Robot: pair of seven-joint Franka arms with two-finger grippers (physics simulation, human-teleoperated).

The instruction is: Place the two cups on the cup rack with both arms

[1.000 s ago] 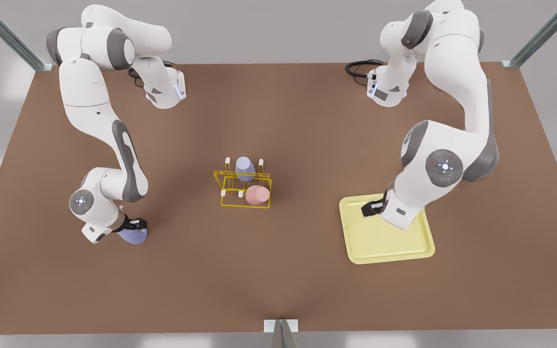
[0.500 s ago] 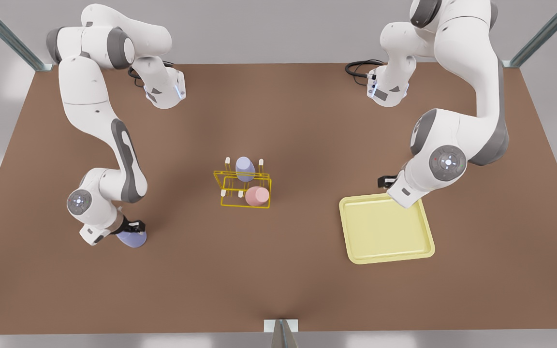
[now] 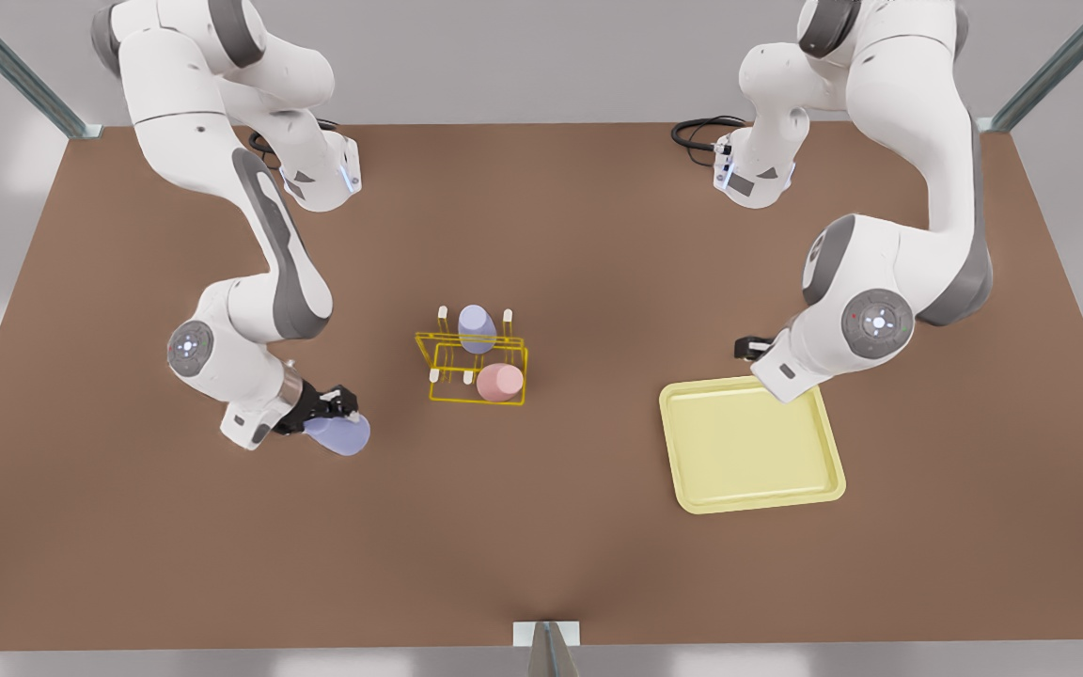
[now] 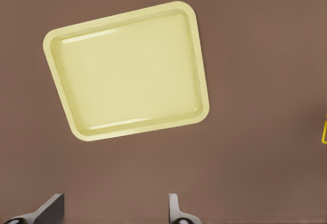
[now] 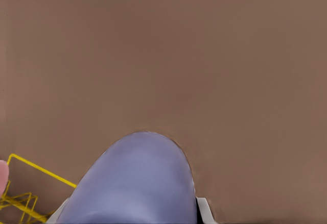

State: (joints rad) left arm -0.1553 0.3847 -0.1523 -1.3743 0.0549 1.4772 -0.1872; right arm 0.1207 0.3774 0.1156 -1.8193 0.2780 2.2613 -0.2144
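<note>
Front view: the right gripper [image 3: 339, 406], on the arm at the front view's left, pinches a lavender-blue tapered tumbler [image 3: 338, 434] tilted above the brown table [image 3: 541, 527], beside the thin yellow wire cup rack [image 3: 476, 371]. On that rack sit another lavender tumbler [image 3: 476, 328] and a salmon-pink tumbler [image 3: 500, 382]. The left gripper [image 3: 746, 349] hovers just beyond the flat pale-yellow square tray [image 3: 748, 447], fingers [image 4: 176, 211] spread and holding nothing.
</note>
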